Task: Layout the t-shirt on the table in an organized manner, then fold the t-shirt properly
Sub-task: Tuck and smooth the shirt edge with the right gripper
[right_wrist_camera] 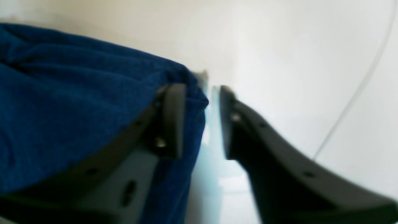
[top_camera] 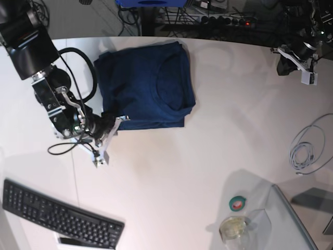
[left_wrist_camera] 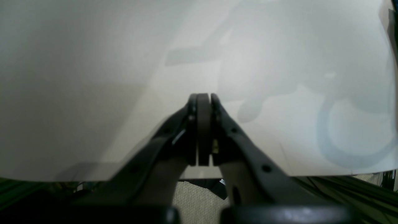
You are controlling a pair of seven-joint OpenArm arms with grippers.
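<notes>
The soft dark navy-blue cloth t-shirt (top_camera: 145, 86) lies folded on the white smooth tabletop (top_camera: 208, 156). Right tool (right_wrist_camera: 199, 123) is spread, shirt corner btwn its tips. Left tool (left_wrist_camera: 203, 130) is pressed together w/ nothing. Shirt's light & floppy; prob best grabbed at a corner.

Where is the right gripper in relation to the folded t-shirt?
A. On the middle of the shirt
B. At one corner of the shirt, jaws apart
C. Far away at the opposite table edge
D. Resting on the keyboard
B: in the right wrist view the right gripper has its jaws apart around the edge of the t-shirt at a corner.
</notes>
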